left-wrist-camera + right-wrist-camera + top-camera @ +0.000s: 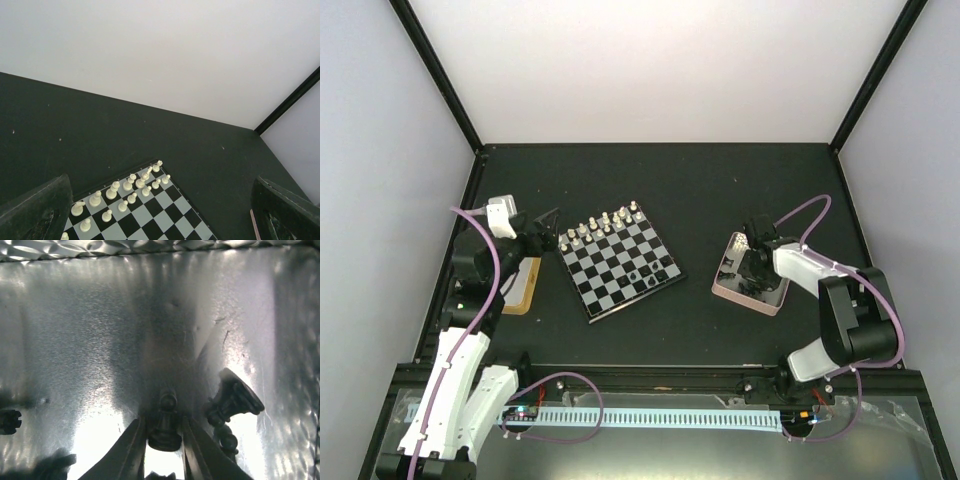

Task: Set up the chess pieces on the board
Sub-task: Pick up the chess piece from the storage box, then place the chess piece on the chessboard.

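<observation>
right gripper (pixel 164 432) low inside the pink-rimmed tray (pixel 75 340), jaws clamped on a black pawn (pixel 166 410) at its base. lift straight up, clear of the toppled black piece (pixel 232 400) just beside. left gripper (pixel 160 200) spread open beside the board (pixel 610 277).

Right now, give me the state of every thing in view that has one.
left claw, open, holding nothing, beside the board.
right claw, shut on a black pawn inside the pink-rimmed tray.
black pawn, gripped in the right claw.
tipped black piece, lying on its side on the tray floor.
white pieces, standing in rows along one board edge.
board, only partly set up.
</observation>
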